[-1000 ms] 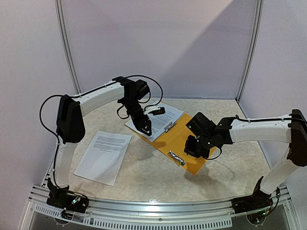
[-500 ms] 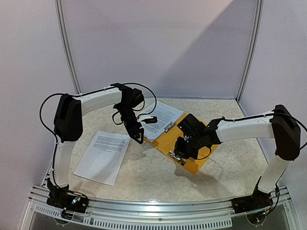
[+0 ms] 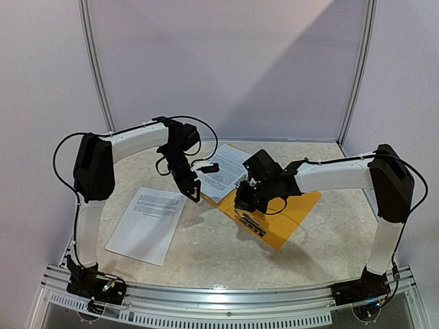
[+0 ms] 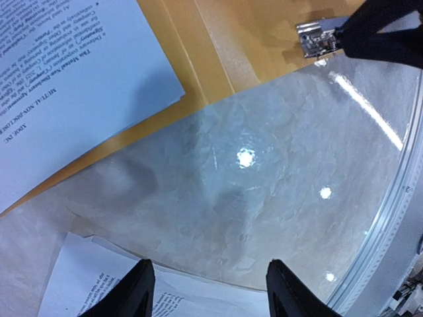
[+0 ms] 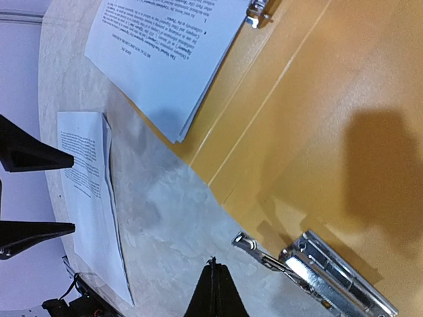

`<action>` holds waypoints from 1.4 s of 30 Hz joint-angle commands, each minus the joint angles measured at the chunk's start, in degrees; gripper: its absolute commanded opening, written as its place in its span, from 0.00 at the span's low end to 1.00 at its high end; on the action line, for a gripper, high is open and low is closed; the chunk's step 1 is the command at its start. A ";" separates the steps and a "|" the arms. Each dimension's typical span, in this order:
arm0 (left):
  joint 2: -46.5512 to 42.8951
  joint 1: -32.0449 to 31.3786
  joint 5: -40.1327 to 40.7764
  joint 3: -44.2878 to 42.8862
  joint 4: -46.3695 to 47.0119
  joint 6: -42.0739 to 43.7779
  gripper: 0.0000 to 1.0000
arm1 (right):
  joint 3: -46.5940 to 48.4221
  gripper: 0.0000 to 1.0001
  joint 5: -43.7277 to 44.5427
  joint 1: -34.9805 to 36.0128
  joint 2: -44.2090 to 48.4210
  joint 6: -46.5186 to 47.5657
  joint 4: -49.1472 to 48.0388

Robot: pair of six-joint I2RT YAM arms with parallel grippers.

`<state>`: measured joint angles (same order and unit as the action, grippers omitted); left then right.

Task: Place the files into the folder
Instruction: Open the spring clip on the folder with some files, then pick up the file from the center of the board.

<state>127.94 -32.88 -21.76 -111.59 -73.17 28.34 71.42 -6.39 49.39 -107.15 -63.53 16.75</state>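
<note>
Two empty grippers: my left gripper (image 4: 206,290) is spread wide and must drop flat onto the loose files (image 3: 147,223), while my right gripper (image 3: 241,205), closed, hovers by the folder's edge.

the top view is evenly and softly lit, a little grainy, with a broad slanting shadow across the back wall (image 3: 274,75) and soft arm shadows on the desk (image 3: 206,240). in the left wrist view the desk shows bright white glare spots and a streak of reflected overhead light; the fingers (image 4: 135,294) at the bottom edge are dark and blurred, and the sheet (image 4: 59,79) text is slightly soft. in the right wrist view a dark shadow blotch lies on the folder (image 5: 317,112), the metal clip (image 5: 324,274) glints, and the print reads fairly sharp.
</note>
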 commanded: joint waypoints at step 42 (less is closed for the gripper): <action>-13.91 31.21 15.70 38.97 15.31 2.66 0.69 | 43.89 0.60 -1.76 4.34 -38.78 -3.67 -11.34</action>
<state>112.09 -1.43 -6.17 -73.76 -60.86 30.28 112.29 -8.03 53.63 -143.13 -66.02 6.59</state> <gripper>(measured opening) 0.689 0.612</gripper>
